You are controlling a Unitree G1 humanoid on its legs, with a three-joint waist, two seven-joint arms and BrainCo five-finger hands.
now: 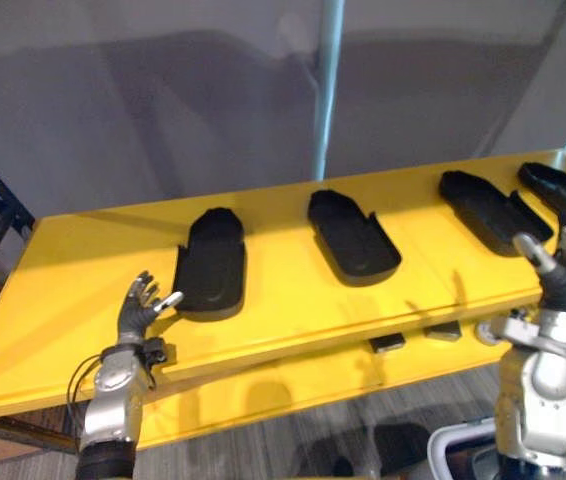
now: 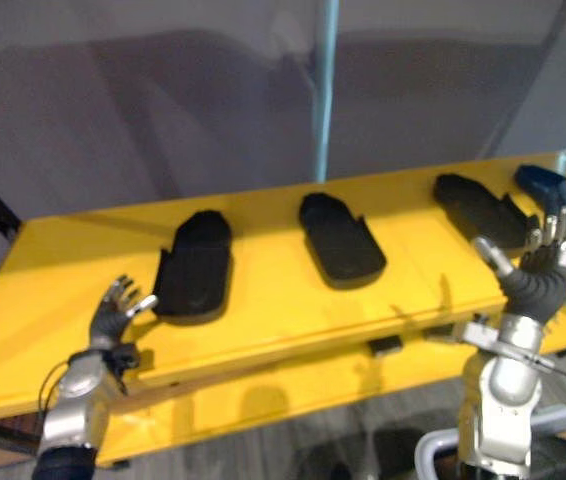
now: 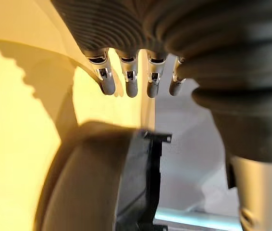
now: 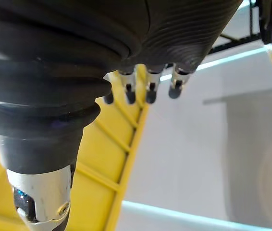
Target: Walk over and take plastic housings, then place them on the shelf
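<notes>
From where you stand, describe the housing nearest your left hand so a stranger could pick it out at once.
Start at the long yellow shelf with its row of black plastic housings. Go to the row's left end: the leftmost housing lies there, rounded end towards the grey wall. Unlike its neighbours, it has the left hand open beside it.

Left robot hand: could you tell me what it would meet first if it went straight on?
Probably the leftmost black housing, lying just ahead of the left robot hand; depth is uncertain.
</notes>
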